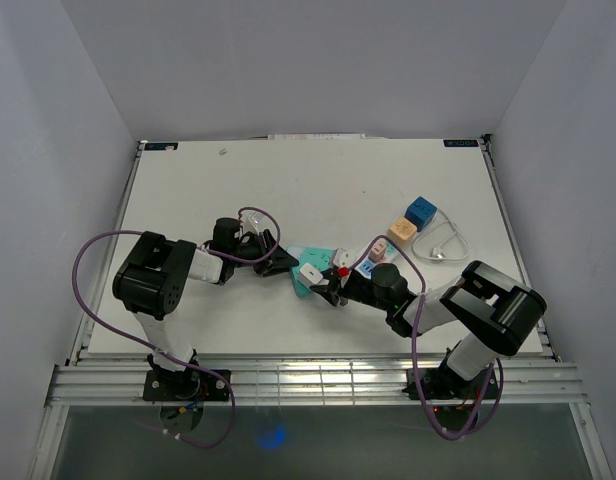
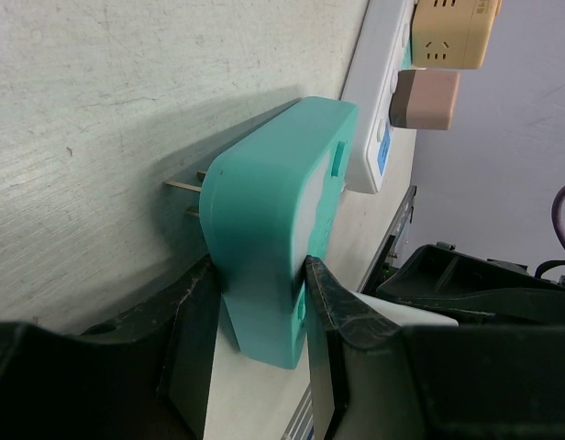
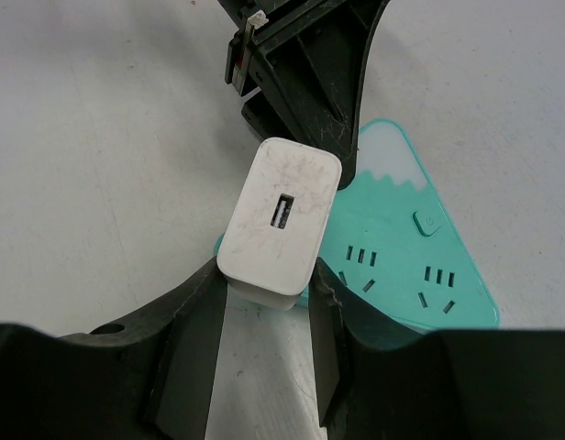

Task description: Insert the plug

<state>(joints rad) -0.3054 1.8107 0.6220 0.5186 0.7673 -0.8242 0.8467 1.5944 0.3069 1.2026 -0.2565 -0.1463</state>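
The right hand pinches the white plug between its fingers, the holes of the teal socket block just ahead of them. The left wrist view alone shows the block's metal prongs, just past the left hand clamped on its edge

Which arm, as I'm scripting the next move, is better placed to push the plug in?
Right. The right gripper holds the white rectangular charger plug beside the outlets of the teal triangular socket block; the left gripper only clamps that block.
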